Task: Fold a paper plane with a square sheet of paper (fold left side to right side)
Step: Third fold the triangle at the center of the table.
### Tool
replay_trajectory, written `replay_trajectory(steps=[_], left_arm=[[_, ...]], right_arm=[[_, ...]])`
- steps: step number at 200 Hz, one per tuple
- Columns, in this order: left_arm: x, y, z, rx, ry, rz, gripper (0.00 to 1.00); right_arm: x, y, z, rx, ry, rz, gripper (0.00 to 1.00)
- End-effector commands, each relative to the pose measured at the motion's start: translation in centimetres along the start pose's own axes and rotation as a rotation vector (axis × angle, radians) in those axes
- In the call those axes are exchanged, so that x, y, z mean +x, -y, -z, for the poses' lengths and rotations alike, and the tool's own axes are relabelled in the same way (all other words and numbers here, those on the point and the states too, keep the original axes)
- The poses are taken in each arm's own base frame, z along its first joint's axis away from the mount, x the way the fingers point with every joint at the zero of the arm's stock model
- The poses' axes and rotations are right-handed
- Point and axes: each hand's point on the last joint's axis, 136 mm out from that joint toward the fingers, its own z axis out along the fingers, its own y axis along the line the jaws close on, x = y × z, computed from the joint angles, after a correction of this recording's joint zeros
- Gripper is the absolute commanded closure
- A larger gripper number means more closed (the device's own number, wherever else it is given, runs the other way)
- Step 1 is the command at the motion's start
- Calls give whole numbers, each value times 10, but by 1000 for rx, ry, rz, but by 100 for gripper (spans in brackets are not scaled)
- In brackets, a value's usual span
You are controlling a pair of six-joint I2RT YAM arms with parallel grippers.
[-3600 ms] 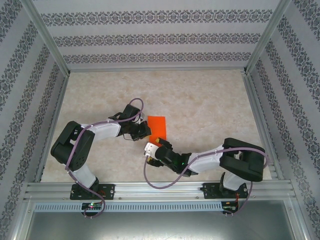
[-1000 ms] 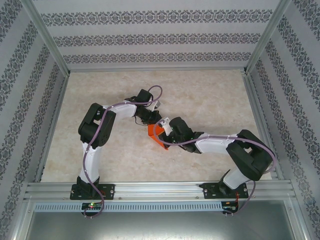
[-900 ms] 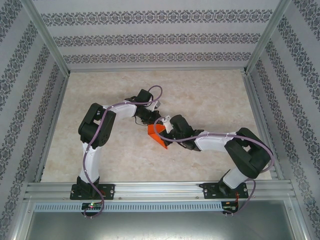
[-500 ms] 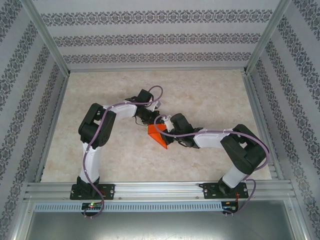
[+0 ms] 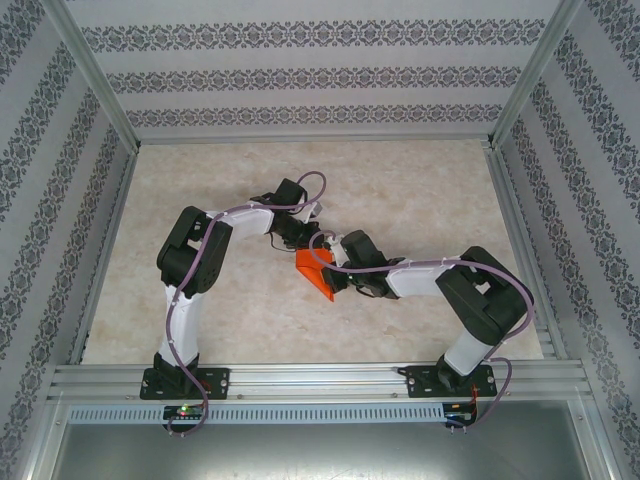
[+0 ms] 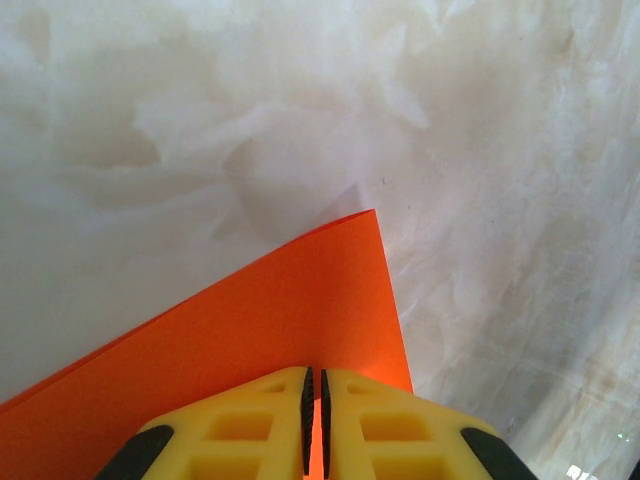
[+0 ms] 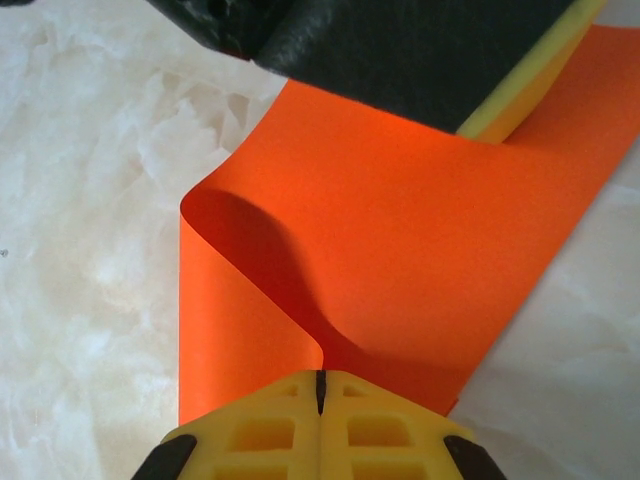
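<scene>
Left wrist view: the left fingers point(image 6: 340, 395) stand almost together, with a hairline slit between them and orange showing in it, so they are pinched on the sheet point(image 6: 250, 320). The sheet runs out from them toward 12 o'clock. Its far corner is lifted off the pale marbled counter point(image 6: 480, 150) and throws a shadow there. In the right wrist view the right fingers point(image 7: 345, 395) are fully closed, and the sheet's point(image 7: 400, 230) near edge runs into their seam. At 11 o'clock from that seam a flap curls up and over in a soft, uncreased loop, and the rest lies flatter toward 1 o'clock. There the yellow pad of the left fingers point(image 7: 520, 100) meets the sheet's far edge. In the top view the sheet point(image 5: 315, 272) is a small, half-raised orange wedge near the middle of the counter point(image 5: 420, 190). The left fingers point(image 5: 297, 237) are at its 11 o'clock and the right fingers point(image 5: 335, 268) at its 3 o'clock. The left arm point(image 5: 190, 260) comes in from 7 o'clock and the right arm point(image 5: 470, 300) from 5 o'clock, their wrists nearly touching above the paper.
</scene>
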Motion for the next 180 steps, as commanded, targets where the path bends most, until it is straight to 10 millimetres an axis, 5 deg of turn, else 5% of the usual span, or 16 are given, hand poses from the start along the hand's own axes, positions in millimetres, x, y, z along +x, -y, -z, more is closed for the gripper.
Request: replay_trajectory(steps=[1,180], left_arm=[[12,-8,-9,-31,-44,-7,85],[13,-8,-9,-32,-43,-6,85]], right_arm=[[-4,6,-3,12,9,-24,100],[-7,17,0,53,13,-40,100]])
